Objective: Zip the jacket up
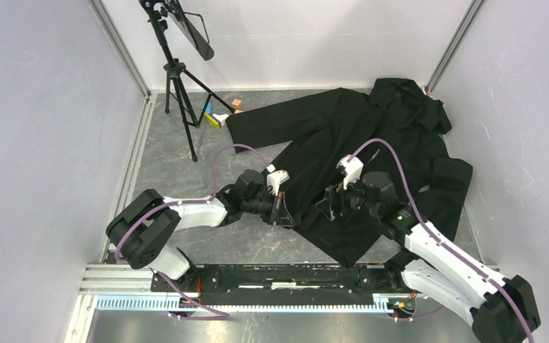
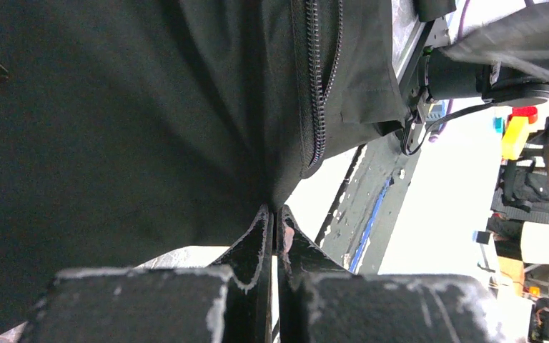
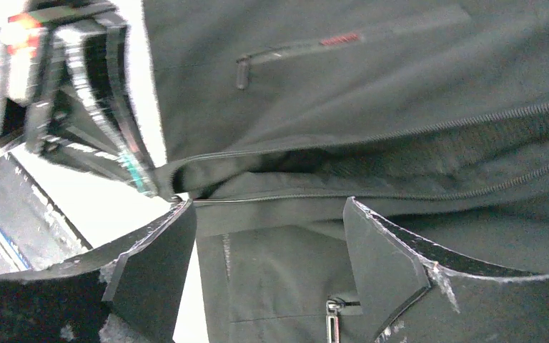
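Observation:
The black jacket (image 1: 372, 136) lies spread over the table, its front open, with both rows of zipper teeth (image 3: 400, 128) apart. My left gripper (image 1: 282, 211) is at the jacket's lower left edge. In the left wrist view it (image 2: 275, 214) is shut, pinching the fabric's bottom edge beside one zipper row (image 2: 317, 86). My right gripper (image 1: 329, 206) hovers just right of it over the lower front. In the right wrist view it (image 3: 268, 207) stands open and holds nothing, with the fabric and a pocket zip pull (image 3: 332, 314) between its fingers.
A black tripod (image 1: 179, 86) stands at the back left. Small coloured blocks (image 1: 214, 118) lie by its foot, next to the jacket's sleeve. White walls close in both sides and the back. The arms' mounting rail (image 1: 279, 275) runs along the near edge.

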{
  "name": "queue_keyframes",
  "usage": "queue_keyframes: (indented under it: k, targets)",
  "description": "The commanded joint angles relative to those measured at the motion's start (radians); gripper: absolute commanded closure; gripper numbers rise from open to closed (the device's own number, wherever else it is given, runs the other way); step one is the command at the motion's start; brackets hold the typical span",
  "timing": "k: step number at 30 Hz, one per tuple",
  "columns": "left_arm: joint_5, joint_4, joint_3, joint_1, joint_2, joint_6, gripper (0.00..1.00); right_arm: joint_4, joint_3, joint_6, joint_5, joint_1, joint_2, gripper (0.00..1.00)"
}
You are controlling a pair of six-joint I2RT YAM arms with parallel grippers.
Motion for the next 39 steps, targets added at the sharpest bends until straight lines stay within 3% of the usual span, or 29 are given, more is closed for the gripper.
queue_keyframes:
  k: [1, 5, 6, 11, 14, 16, 20, 24, 27, 31, 35, 39]
  targets:
    - [0.076, 0.062, -0.028, 0.021, 0.018, -0.049, 0.98, -0.082, 0.074, -0.152, 0.143, 0.153, -0.063, 0.18]
    - [0.105, 0.104, -0.044, 0.04, 0.028, -0.066, 0.98, 0.009, -0.014, -0.118, 0.297, 0.356, -0.109, 0.18]
    - [0.109, 0.117, -0.048, 0.043, 0.03, -0.071, 0.98, 0.041, -0.039, -0.106, 0.371, 0.429, -0.125, 0.15]
    - [0.122, 0.141, -0.052, 0.047, 0.041, -0.081, 0.98, 0.159, -0.103, -0.106, 0.83, 0.828, -0.09, 0.15]
    - [0.13, 0.148, -0.054, 0.05, 0.044, -0.082, 0.98, 0.373, -0.187, -0.361, 1.089, 1.073, -0.017, 0.16]
    - [0.134, 0.157, -0.058, 0.051, 0.044, -0.085, 0.98, 0.563, -0.267, -0.538, 1.196, 1.127, 0.04, 0.13]
    - [0.142, 0.167, -0.061, 0.053, 0.045, -0.087, 0.98, 0.817, -0.367, -0.723, 1.103, 1.137, 0.15, 0.11]
    - [0.147, 0.179, -0.064, 0.053, 0.047, -0.092, 0.98, 1.287, -0.526, -0.996, 1.032, 1.143, 0.294, 0.1]
    - [0.155, 0.185, -0.065, 0.055, 0.051, -0.094, 0.98, 1.514, -0.553, -1.091, 0.982, 1.146, 0.409, 0.09]
    - [0.171, 0.2, -0.07, 0.062, 0.053, -0.096, 0.98, 1.613, -0.559, -1.084, 0.867, 1.146, 0.49, 0.09]
    - [0.184, 0.219, -0.074, 0.067, 0.059, -0.101, 0.98, 1.821, -0.566, -1.164, 0.906, 1.146, 0.651, 0.05]
    - [0.198, 0.244, -0.078, 0.073, 0.065, -0.114, 0.98, 1.731, -0.545, -1.118, 0.902, 1.119, 0.665, 0.05]
